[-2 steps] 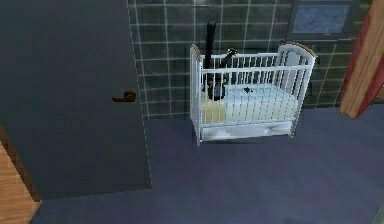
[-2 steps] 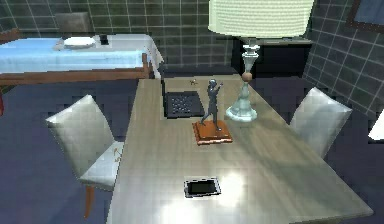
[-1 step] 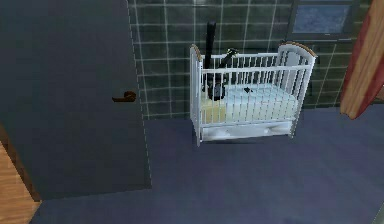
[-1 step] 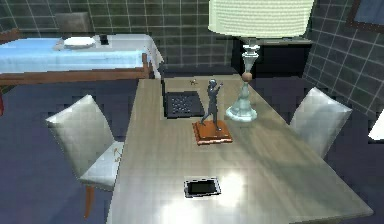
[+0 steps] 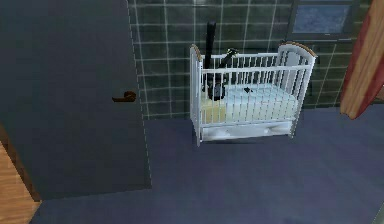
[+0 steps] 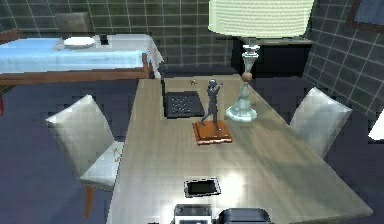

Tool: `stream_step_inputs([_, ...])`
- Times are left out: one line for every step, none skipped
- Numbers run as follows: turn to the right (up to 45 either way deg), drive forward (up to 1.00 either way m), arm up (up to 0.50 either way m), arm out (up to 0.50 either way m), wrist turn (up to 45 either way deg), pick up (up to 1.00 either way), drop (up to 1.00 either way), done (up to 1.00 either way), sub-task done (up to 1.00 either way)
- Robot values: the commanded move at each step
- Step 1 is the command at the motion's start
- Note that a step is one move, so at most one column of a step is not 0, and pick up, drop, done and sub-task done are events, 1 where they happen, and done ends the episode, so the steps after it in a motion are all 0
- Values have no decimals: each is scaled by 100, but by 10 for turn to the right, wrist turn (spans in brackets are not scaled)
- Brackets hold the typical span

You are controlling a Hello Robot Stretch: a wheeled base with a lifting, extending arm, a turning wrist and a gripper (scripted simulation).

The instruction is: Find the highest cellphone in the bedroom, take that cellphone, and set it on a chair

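In the arm side view a long grey wood-grain desk [image 6: 270, 165] runs from the bottom of the frame up towards the centre. Near the bottom centre a small flat black rectangle with a pale rim, the cellphone [image 6: 203, 187], lies face up on the desk. Just below it, two dark blocky shapes [image 6: 222, 214] are cut by the bottom edge and are too cropped to name. Whether the fingers grip anything cannot be told.

Higher up the desk, at the frame's centre, is an open black laptop [image 6: 182, 102]. Just right of it a dark grey figurine on a brown square base [image 6: 212, 112] stands upright. Right of that is a table lamp with a cream pleated shade and a pale blue-green turned stem [image 6: 246, 95].

A light grey upholstered chair [image 6: 85, 140] stands at the desk's left side, and a second light grey chair [image 6: 320, 120] at its right. In the upper left is a wood-framed piece under a pale blue cover [image 6: 60, 58], bed or table I cannot tell. It carries a white dish [image 6: 78, 42] and a small dark item [image 6: 103, 40].

In the forward view a dark grey door with a bronze lever handle [image 5: 70, 95] takes up the left. A white slatted crib [image 5: 250, 95] stands at centre against a dark green tiled wall [image 5: 165, 50], on dark blue carpet [image 5: 260, 180]. An orange curtain [image 5: 365, 60] hangs at the right edge.
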Motion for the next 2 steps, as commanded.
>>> stream_step_inputs([0, 0, 0, 20, 0, 0, 0, 0, 0])
stream_step_inputs([0, 0, 0, 0, 450, 0, 0, 0, 0])
